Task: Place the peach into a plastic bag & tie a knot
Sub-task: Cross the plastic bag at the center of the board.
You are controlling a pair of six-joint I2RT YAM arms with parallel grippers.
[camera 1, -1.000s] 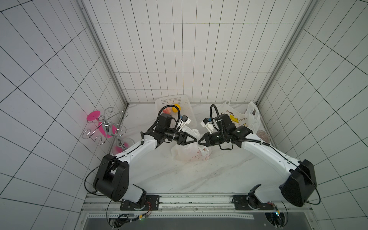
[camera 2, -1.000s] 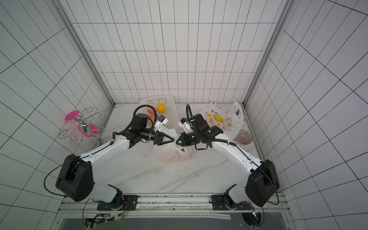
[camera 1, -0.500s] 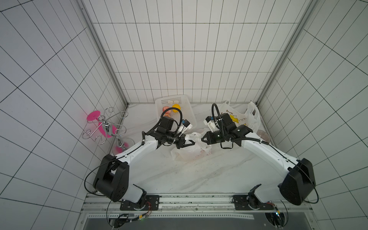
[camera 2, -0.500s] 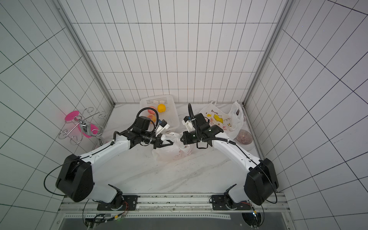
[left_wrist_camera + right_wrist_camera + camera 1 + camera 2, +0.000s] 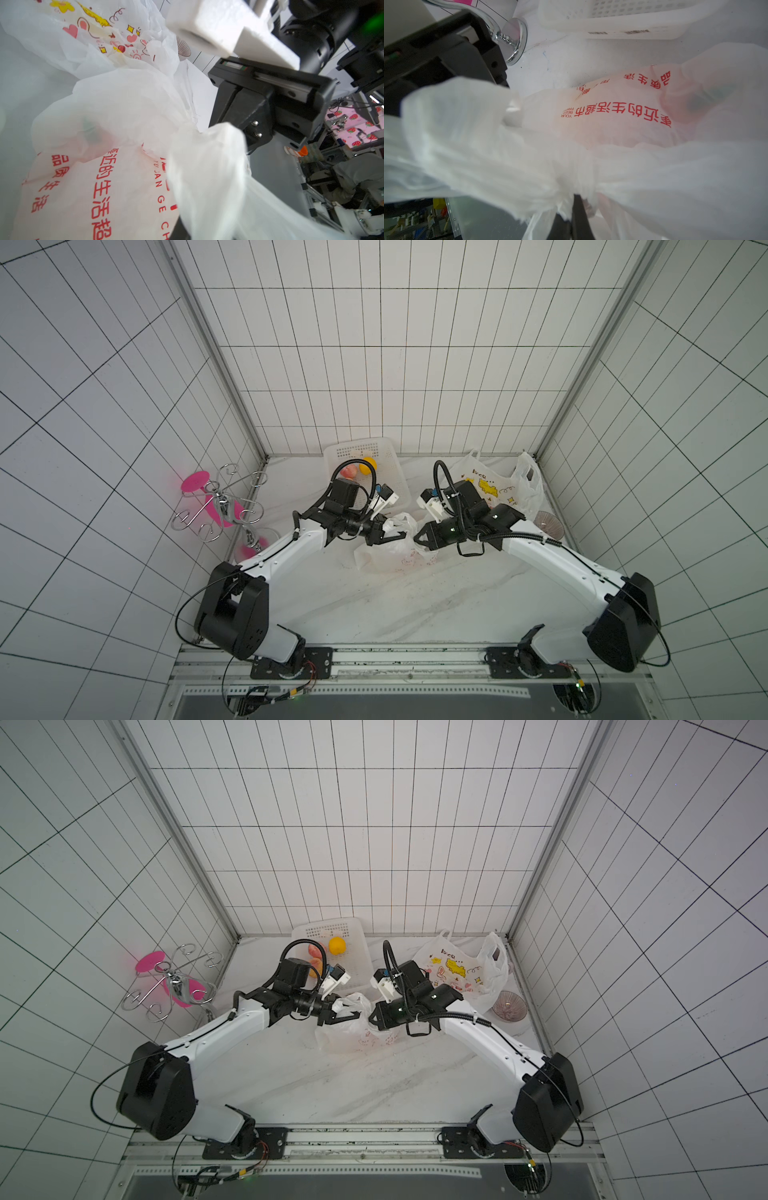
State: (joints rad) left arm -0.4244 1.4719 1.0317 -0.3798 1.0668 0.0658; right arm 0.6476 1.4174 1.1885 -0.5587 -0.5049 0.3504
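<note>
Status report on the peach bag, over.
Right gripper shut on the bag handle; left gripper at the other handle, grip unclear. Peach inside. Basket close behind.

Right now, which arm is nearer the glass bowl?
Right. The right arm runs close beside the glass bowl with its white link; the left arm is well away, on the opposite side of the red-printed bag.
</note>
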